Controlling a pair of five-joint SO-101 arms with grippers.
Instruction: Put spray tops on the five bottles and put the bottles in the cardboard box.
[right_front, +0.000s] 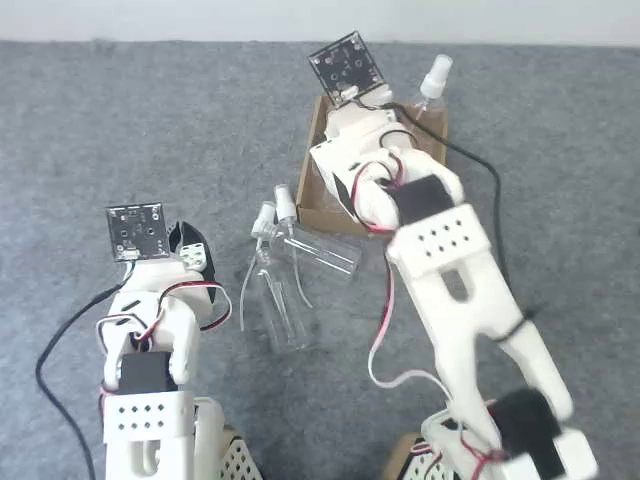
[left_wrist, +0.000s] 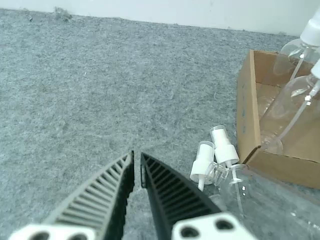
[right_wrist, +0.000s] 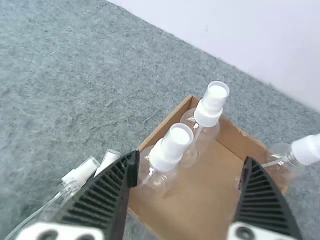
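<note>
My right tool (right_wrist: 190, 165) hangs open over the cardboard box (left_wrist: 247, 110), my left tool (left_wrist: 137, 157) closed nearby, so I judge boxing underway: next, grasp one of two uncapped bottles (right_front: 285, 300) lying beside the box.

White plastic arms (right_front: 445, 250), black servos (right_front: 425, 195), red and black cables (right_front: 383, 325); left claw (left_wrist: 137, 155) and right claw (right_wrist: 190, 160) dark, ridged.

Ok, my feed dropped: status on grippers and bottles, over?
Left gripper shut, low over carpet. Right gripper open above the cardboard box, upright bottles inside. Two open bottles and two loose spray tops lie beside box. Nothing blocking them.
</note>
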